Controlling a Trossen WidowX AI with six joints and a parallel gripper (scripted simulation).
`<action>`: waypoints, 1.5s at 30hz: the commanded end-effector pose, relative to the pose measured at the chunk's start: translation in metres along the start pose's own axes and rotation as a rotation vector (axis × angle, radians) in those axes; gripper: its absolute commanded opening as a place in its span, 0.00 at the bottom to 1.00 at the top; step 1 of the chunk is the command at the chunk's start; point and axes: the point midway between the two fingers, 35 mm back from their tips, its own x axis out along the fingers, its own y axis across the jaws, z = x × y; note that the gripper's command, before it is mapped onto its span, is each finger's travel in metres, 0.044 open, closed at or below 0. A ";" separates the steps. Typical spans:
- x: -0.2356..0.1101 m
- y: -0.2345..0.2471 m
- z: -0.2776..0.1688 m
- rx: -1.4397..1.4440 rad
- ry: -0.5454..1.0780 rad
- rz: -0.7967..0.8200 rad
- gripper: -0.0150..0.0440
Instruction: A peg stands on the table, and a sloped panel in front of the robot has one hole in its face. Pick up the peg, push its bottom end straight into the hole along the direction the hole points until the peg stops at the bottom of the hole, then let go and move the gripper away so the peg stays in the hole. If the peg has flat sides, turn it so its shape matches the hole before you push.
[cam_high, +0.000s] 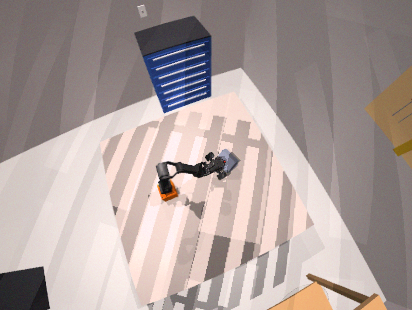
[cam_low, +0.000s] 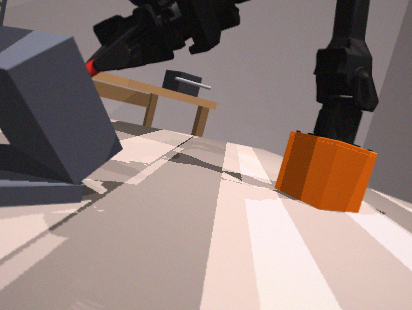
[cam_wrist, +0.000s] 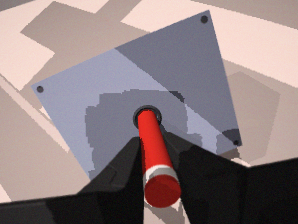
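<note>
While the gripper (cam_wrist: 152, 160) clamps the red peg (cam_wrist: 154, 150), the peg's far end sits at the hole (cam_wrist: 147, 115).

In the wrist view the peg runs toward 12 o'clock onto the sloped grey panel (cam_wrist: 175, 70), its white-banded near end between the black fingers.

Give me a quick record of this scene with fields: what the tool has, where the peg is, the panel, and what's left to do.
tool: shut on the red peg
peg: red, round, with a white band near its back end; front end at the mouth of the hole
hole: round, dark-rimmed, in the panel face
panel: sloped, grey-blue, small dark dots at its corners
arm base: orange block on the table
left to do: push the peg fully in, release, withdraw
</note>
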 end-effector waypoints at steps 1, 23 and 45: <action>0.003 -0.001 0.001 0.003 -0.003 -0.003 0.25; 0.015 -0.001 0.000 0.003 -0.004 -0.003 0.25; 0.020 0.000 0.000 0.000 -0.002 0.000 0.25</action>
